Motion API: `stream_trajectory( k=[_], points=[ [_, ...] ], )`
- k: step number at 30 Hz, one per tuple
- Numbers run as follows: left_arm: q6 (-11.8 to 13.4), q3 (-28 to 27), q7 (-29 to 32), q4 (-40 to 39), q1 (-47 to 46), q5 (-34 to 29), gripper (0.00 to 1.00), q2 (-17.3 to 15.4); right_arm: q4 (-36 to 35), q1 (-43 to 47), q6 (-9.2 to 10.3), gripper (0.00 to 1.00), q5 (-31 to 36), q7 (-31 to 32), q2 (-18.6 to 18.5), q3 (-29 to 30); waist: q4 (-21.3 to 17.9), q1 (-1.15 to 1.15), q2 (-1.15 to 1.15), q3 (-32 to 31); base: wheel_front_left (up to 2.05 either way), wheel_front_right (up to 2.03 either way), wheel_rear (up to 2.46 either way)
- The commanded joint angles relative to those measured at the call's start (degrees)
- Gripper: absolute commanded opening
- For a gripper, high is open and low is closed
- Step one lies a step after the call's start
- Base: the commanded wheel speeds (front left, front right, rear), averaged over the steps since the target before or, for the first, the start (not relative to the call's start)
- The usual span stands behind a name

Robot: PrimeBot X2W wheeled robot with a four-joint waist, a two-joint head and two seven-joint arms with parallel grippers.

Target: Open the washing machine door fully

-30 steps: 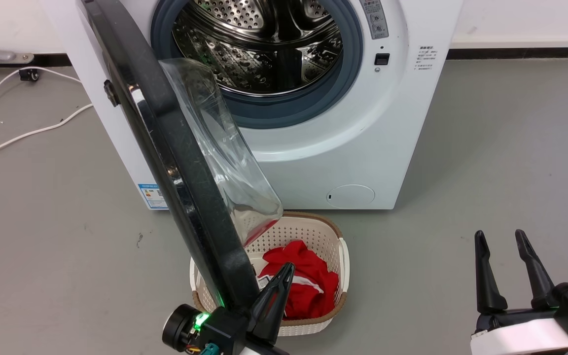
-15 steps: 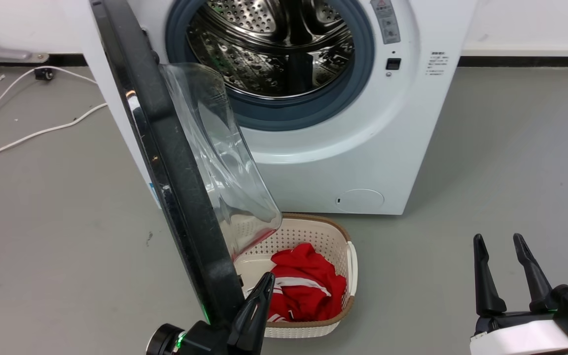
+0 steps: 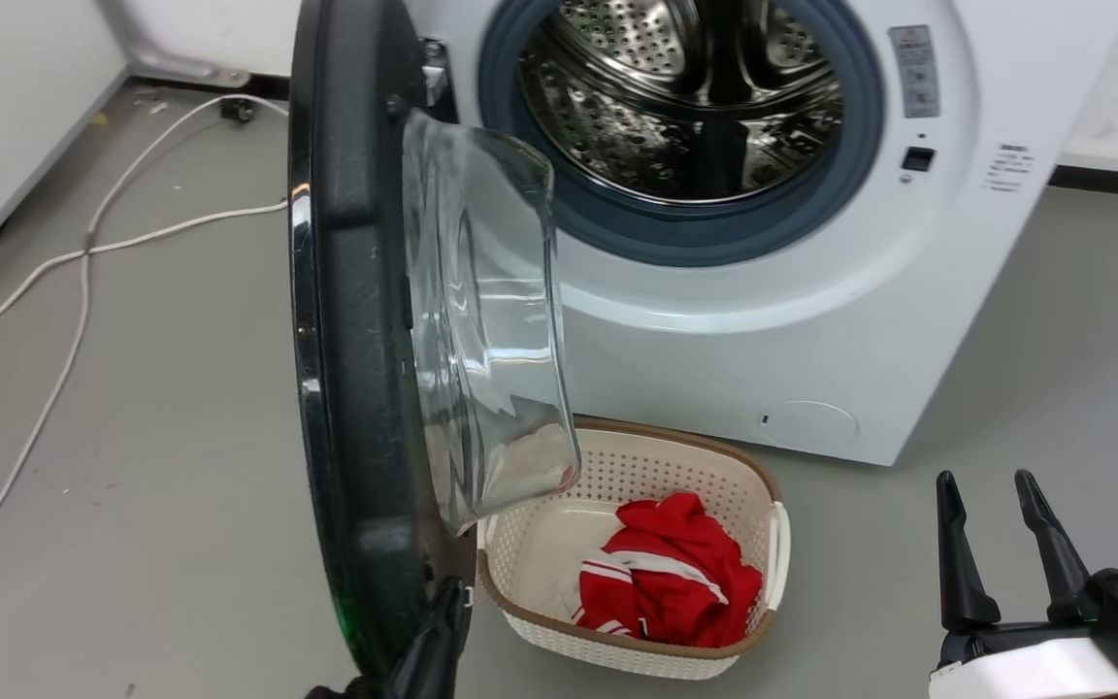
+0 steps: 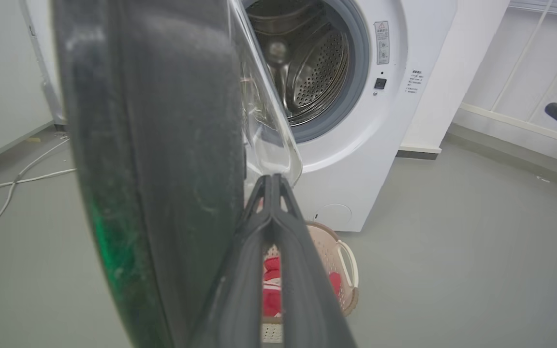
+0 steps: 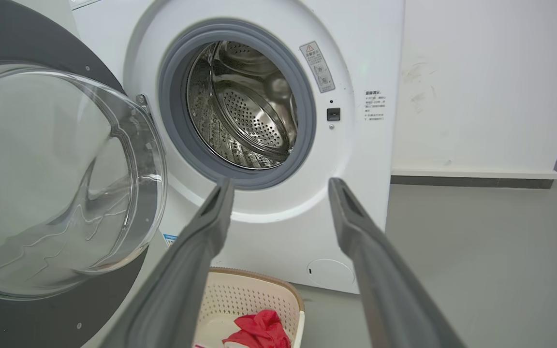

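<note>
At the left side of the washing machine (image 3: 743, 359), the washing machine door (image 3: 355, 320) stands swung out on its hinge, edge-on to our head camera and roughly square to the white front. Its clear glass bowl (image 3: 491, 320) bulges toward our right, and the steel drum (image 3: 675, 97) lies fully exposed inside the grey-blue rubber ring (image 3: 675, 233).

Our left fingers (image 4: 272, 203) are pressed together tip to tip with nothing between them. In the left wrist view they run up close against the inner side of the door's black rim, near its lower end, with the glass bowl just above their tips. In the head view 1 dark finger shows at the door's bottom edge.

Our right fingers (image 3: 955, 563) are spread wide and hold nothing. They point up over the grey floor (image 3: 180, 437) at the lower right, well apart from the machine. The right wrist view looks between the 2 of them at the drum opening.

On the floor before the machine sits a cream perforated basket (image 3: 637, 456) with a red garment (image 3: 675, 582) inside, its far-left corner under the glass bowl. A white cable (image 3: 180, 226) trails across the floor left of the door
</note>
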State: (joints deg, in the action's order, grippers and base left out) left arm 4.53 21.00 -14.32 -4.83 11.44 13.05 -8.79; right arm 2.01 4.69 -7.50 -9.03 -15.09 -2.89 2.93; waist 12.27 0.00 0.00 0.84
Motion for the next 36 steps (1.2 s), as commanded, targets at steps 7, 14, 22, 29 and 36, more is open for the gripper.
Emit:
stream_trajectory(
  k=[7, 14, 22, 29, 36],
  points=[
    [3.01, -4.76, -0.26, -0.17, 1.73, 0.9, 0.0, -2.22, 0.08, 0.78, 0.02, 1.0, 0.34, -0.08, 0.05, -0.27, 4.33, 0.0, 0.0, -0.26, 0.0, 0.0, 0.0],
    [4.36, -10.44, -0.6, 1.74, 0.24, 1.94, 0.0, -4.87, -0.14, 0.42, 0.02, 1.0, 0.76, -0.07, 0.05, -0.45, 5.27, 0.0, 0.0, 0.17, 0.0, 0.0, 0.0],
    [4.82, -19.9, -0.96, 6.47, -4.22, 4.1, 0.0, -7.53, -1.4, -1.45, 0.02, 1.0, 2.02, 0.11, 0.04, -1.11, 3.93, 0.0, 0.0, 2.81, 0.0, 0.0, 0.0],
    [3.31, -30.19, -1.15, 9.64, -8.93, 5.22, 0.0, -7.95, -2.87, -2.61, 0.02, 1.0, 2.54, 0.74, 0.05, -0.54, 2.77, 0.0, 0.0, 5.83, 0.0, 0.0, 0.0],
    [-0.32, -38.16, -1.3, 15.01, -13.85, 5.4, 0.0, -8.81, -3.3, -3.37, 0.02, 1.0, 2.76, 0.89, 0.05, -0.48, 2.24, 0.0, 0.0, 7.51, 0.0, 0.0, 0.0]
  ],
)
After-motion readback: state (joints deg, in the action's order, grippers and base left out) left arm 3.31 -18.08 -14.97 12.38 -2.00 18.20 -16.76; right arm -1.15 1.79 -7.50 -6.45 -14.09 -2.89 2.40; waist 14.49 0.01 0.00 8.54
